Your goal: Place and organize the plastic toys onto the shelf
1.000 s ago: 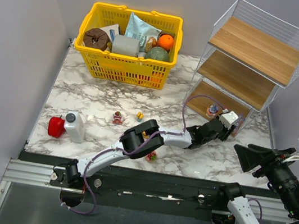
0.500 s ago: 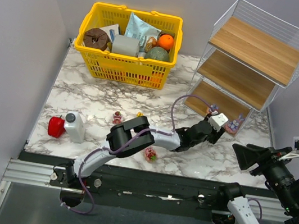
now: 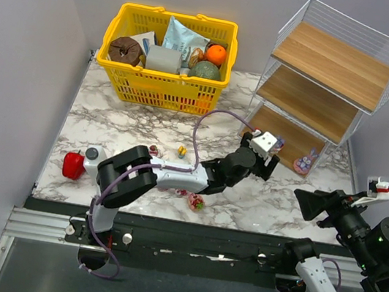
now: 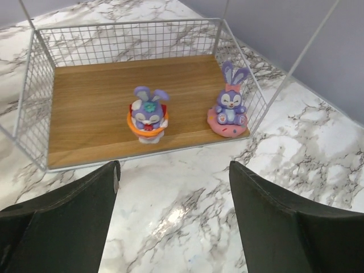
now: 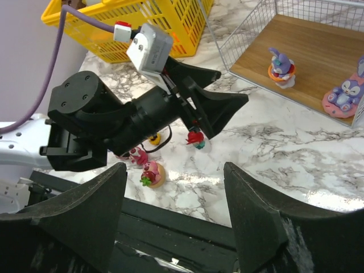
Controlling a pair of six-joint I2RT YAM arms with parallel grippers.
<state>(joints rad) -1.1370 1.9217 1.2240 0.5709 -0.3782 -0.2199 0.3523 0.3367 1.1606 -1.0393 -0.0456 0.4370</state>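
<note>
Two purple bunny toys stand on the shelf's bottom board (image 4: 96,114): one on an orange cup (image 4: 148,115), one on a pink ring (image 4: 229,108). My left gripper (image 4: 173,170) is open and empty, just in front of that board's edge. From above, the left gripper (image 3: 272,162) partly hides the cup bunny, and the ring bunny (image 3: 303,162) shows. Loose toys lie on the marble: a pink one (image 3: 153,152), a yellow one (image 3: 181,149), a strawberry one (image 3: 195,202) and a small red one (image 5: 195,139). My right gripper (image 5: 175,170) hangs open and empty above the table's near right.
A yellow basket (image 3: 118,67) full of goods stands at the back left. A red pepper-like object (image 3: 73,164) and a white bottle (image 3: 93,156) sit at the near left. The shelf's upper boards (image 3: 326,59) are bare. The left arm stretches across the table's middle.
My left gripper has opened wider and drawn back leftward from the shelf, leaving the cup bunny on the bottom board. The right gripper has shifted slightly left.
</note>
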